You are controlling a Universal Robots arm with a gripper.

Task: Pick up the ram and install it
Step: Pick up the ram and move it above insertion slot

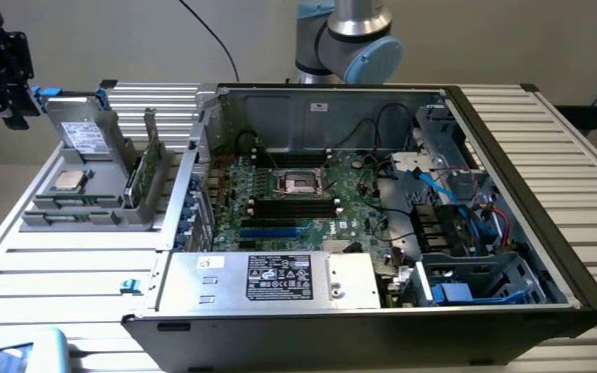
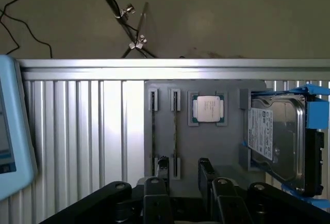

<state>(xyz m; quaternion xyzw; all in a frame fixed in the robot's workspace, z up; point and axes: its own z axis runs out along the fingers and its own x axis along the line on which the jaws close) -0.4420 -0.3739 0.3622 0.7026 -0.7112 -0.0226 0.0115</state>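
While the claw (image 2: 183, 168) hangs spread, the ram (image 2: 175, 131) stands apart below.

Worktop (image 1: 60, 272) is looking like ribbed bare aluminium, catching a soft sheen. The holder (image 1: 81, 217) at nine o'clock of the case (image 1: 277, 342) is reading as matt grey plastic. The ram (image 1: 145, 176) is showing green circuit board, and the processor (image 2: 208, 108) is gleaming with a smooth silvery lid. Hard drive (image 2: 281, 133) is shining like polished metal in a blue plastic carrier (image 2: 317, 108). Case is wearing matt black outside, dull grey sheet metal inside. Fingers (image 2: 204, 168) are looking matt black.
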